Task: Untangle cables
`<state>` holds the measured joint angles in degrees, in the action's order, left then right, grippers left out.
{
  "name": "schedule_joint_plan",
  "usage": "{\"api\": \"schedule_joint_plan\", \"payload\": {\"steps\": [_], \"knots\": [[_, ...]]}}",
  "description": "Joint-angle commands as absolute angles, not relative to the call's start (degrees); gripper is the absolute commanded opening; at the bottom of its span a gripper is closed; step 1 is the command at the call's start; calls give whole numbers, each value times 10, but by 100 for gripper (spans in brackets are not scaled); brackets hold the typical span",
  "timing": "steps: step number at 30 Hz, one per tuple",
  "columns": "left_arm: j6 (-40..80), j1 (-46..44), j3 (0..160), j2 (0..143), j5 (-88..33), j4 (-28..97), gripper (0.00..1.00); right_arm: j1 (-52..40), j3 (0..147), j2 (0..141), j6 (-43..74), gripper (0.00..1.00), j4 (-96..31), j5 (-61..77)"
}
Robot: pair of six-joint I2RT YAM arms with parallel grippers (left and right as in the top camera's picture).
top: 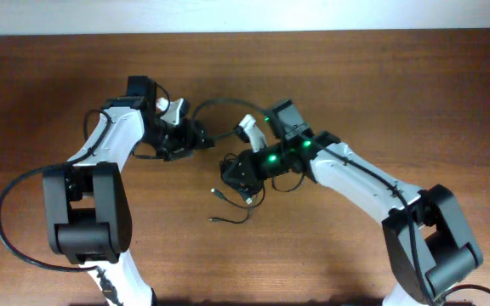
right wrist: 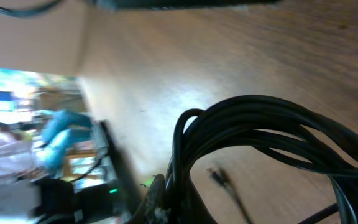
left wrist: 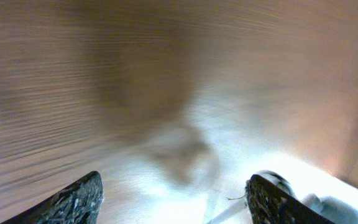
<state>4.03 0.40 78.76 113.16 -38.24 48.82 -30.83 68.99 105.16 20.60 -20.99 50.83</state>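
Note:
The cables [top: 243,180] are a bundle of thin black cords at the table's middle, under my right gripper [top: 235,172]. In the right wrist view the looped cords [right wrist: 260,127] run into my right gripper [right wrist: 166,205], which is shut on them. One plug end [right wrist: 219,177] lies on the wood below the loops. Loose ends trail towards the front [top: 228,219], and the right arm's own cable arcs back behind the grippers. My left gripper [top: 190,136] is left of the bundle. In the left wrist view its fingers [left wrist: 176,202] are wide apart, with only blurred table between them.
The brown wooden table [top: 356,85] fills the overhead view, with a pale wall edge along the back [top: 245,13]. A thick black arm cable [top: 7,229] loops at the front left beside the left arm's base.

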Motion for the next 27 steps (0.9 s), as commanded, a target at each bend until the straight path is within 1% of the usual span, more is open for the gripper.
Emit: {"api": "schedule_joint_plan", "payload": {"steps": [1,5,11,14,17,19,20,22,24,27], "knots": [[-62,4,790,1137,-550,489,78,-295,696,1046,197,4,-208,619],[-61,-10,782,1137,-618,489,78,-296,696,1046,180,4,-189,628],[-59,-50,780,1137,-652,489,76,-291,696,1046,174,5,-156,621],[-56,-52,780,1137,-651,489,68,-268,696,1047,174,5,-156,608],[-55,-52,780,1137,-651,490,65,-243,696,1047,174,5,-156,608],[-55,-52,780,1137,-651,490,57,-235,696,1047,174,5,-156,608],[-55,-52,780,1137,-651,490,58,-236,696,1047,174,5,-156,608],[-52,-52,780,1137,-648,490,66,-236,696,1047,173,5,-155,608],[4,-52,780,1137,-604,492,67,-236,696,1047,168,5,-140,608],[20,-52,780,1137,-589,497,67,-236,696,1047,167,5,-125,608]]}}
